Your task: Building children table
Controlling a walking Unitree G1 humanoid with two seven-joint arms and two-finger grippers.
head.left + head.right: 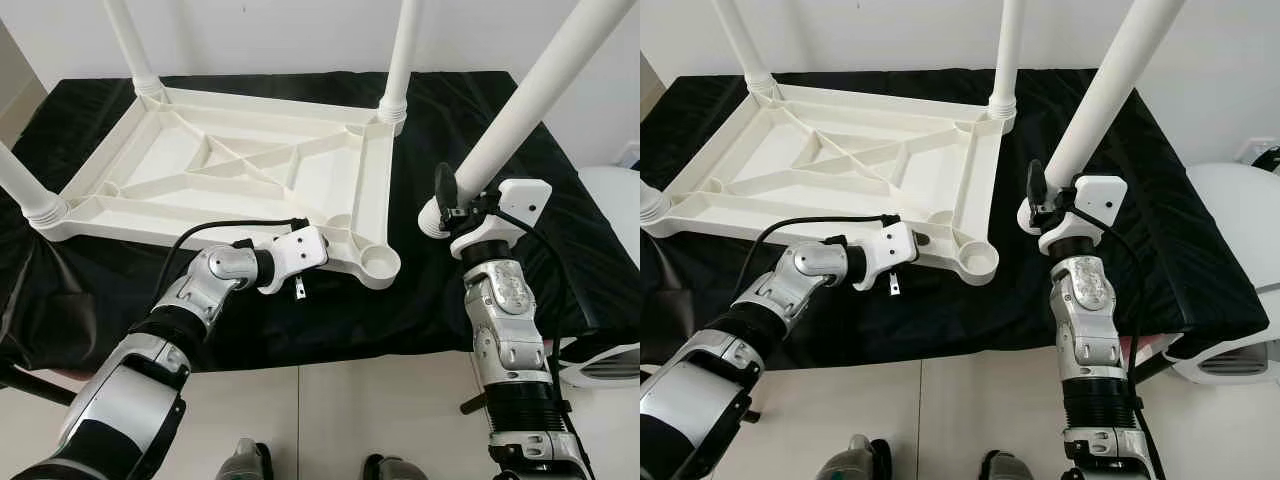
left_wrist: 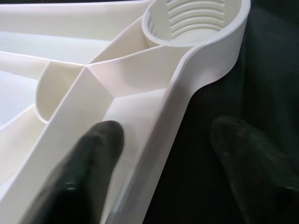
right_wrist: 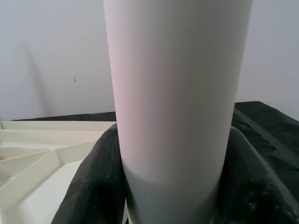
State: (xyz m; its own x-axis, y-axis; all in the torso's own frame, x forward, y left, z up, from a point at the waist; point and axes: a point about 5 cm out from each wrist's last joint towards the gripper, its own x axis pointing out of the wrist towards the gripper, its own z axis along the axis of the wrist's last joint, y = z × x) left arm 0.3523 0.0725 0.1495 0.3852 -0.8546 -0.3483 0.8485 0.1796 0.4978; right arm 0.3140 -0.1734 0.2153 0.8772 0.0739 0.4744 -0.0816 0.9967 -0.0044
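Note:
A white plastic tabletop (image 1: pixel 230 165) lies upside down on the black cloth. Three white legs stand in its corner sockets: one at the far left (image 1: pixel 135 55), one at the far right (image 1: pixel 400 60) and one at the near left (image 1: pixel 22 190). The near right socket (image 1: pixel 380 263) is empty, and its thread shows in the left wrist view (image 2: pixel 196 21). My left gripper (image 2: pixel 163 130) is open astride the near rim beside that socket, one finger (image 2: pixel 88 158) inside the frame and the other over the cloth. My right gripper (image 1: pixel 465 195) is shut on a fourth leg (image 1: pixel 540 85), held tilted just right of the empty socket.
The black cloth (image 1: pixel 420 300) covers a low table whose front edge runs just before my arms. A white rounded object (image 1: pixel 612 205) stands at the right, with a white vented device (image 1: pixel 600 368) below it. Pale floor tiles (image 1: pixel 330 410) lie in front, and a white wall stands behind.

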